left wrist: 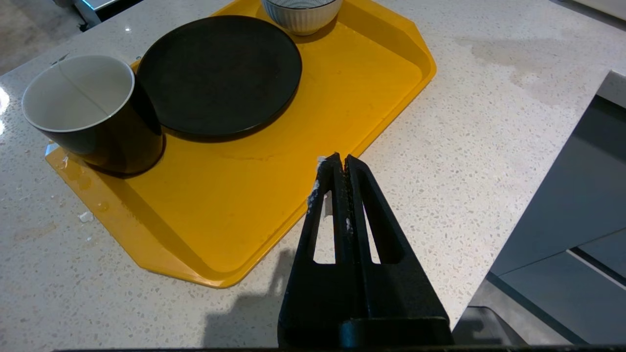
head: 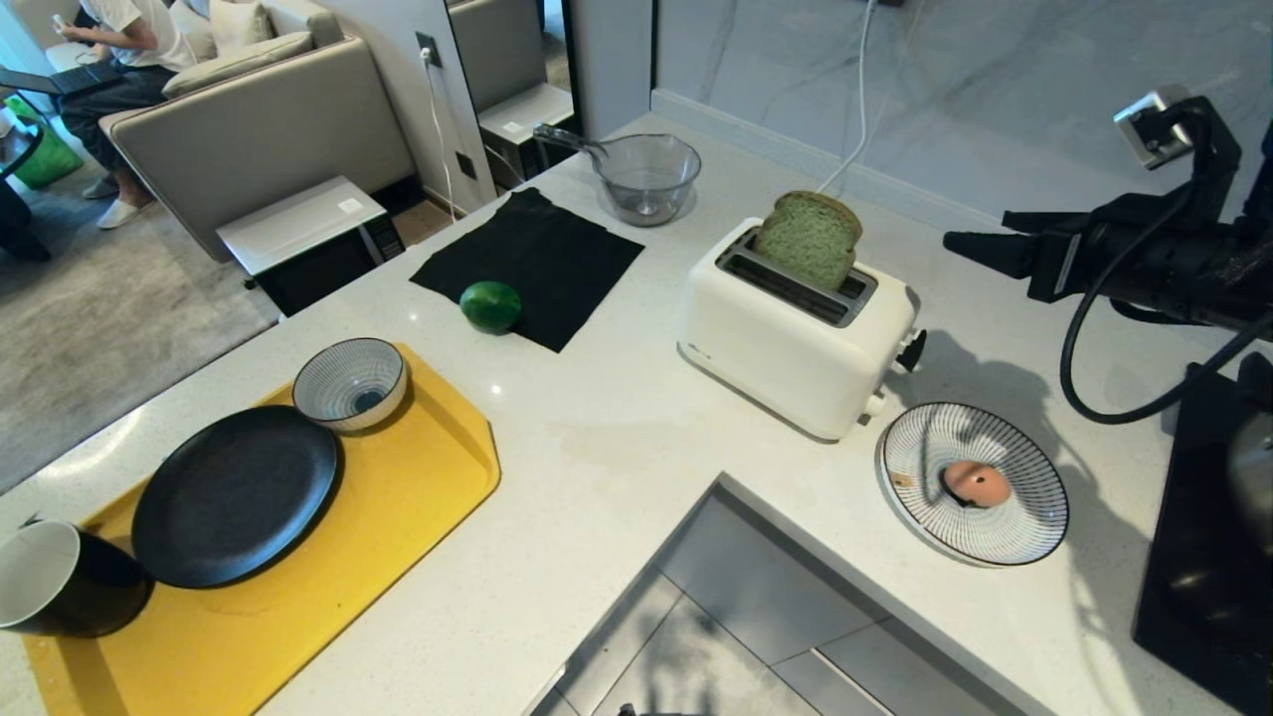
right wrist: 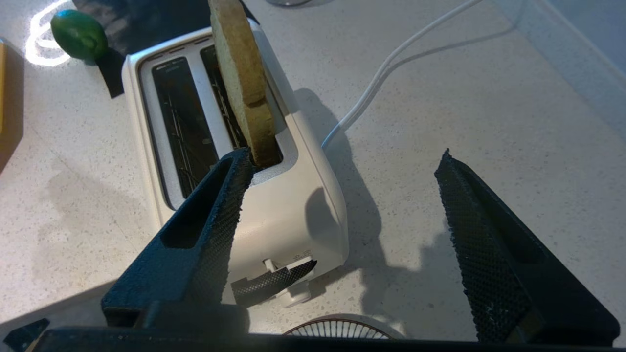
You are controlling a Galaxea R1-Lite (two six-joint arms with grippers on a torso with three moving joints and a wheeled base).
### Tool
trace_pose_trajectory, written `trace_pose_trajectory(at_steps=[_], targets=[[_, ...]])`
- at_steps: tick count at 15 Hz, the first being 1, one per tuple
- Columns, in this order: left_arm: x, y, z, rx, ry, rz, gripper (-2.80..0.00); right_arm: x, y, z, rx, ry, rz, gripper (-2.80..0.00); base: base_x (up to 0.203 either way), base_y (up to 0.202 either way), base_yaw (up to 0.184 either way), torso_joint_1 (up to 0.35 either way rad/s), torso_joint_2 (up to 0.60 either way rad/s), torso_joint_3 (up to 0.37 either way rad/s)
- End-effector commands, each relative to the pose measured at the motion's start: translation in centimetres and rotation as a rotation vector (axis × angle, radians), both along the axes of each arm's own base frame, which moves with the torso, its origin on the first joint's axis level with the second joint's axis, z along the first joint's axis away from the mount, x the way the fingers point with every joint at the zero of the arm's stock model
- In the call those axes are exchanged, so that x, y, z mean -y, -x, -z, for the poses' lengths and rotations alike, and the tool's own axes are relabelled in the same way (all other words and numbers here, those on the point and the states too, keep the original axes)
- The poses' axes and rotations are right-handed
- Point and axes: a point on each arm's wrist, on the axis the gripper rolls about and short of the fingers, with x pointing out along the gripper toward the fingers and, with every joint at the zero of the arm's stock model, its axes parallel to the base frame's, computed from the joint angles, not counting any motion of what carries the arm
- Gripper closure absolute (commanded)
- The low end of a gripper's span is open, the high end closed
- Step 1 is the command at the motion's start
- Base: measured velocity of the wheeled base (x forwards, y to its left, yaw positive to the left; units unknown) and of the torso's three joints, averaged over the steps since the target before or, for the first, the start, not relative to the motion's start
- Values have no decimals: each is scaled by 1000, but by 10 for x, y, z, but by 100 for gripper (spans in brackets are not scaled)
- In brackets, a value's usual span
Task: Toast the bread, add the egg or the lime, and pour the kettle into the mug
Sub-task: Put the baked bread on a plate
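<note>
The pale green bread [head: 808, 237] stands upright in the far slot of the white toaster [head: 796, 338], its top half sticking out. My right gripper [head: 980, 251] hangs open beside the toaster's lever end, apart from the bread [right wrist: 242, 73], with nothing between its fingers [right wrist: 343, 155]. The pinkish egg [head: 975, 484] lies on a striped plate [head: 1034, 527]. At the edge of a black cloth sits the lime [head: 490, 305]. The black mug [head: 60, 582] stands on the yellow tray [head: 398, 537]. My left gripper [left wrist: 341, 159] is shut and empty over the counter by the tray's edge. A rounded shape [head: 1253, 477] at the right edge may be the kettle.
On the tray are a black plate [head: 234, 494] and a striped bowl [head: 350, 383]. A glass bowl [head: 646, 177] stands at the back. The toaster's cord [right wrist: 391, 63] runs to the wall. A black mat [head: 1193, 557] lies at right. The counter has an inner corner [head: 721, 482]. A person sits far left.
</note>
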Motion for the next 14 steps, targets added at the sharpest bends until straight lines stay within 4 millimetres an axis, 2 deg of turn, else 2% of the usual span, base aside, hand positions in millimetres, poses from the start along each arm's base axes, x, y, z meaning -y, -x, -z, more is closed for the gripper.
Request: trace_pose_trajectory(at_steps=[1,4,9,11,14], targets=[[0,-1,5,-15,1,0,0,0,-19,6,-19,-1,-7,-280,0,0,0,0,0,0],[0,-1,5,-15,1,0,0,-5,-36,-6,28,-12,-63,-280,0,0,0,0,0,0],[0,-1,5,-15,1,0,0,-22,-50,1,18,-23,-235,-280,0,0,0,0,0,0],[0,-1,5,-15,1,0,0,-22,-55,6,7,-25,-252,-280,0,0,0,0,0,0],[0,-1,5,-15,1,0,0,-24,-68,3,24,-35,-255,-280,0,0,0,0,0,0]])
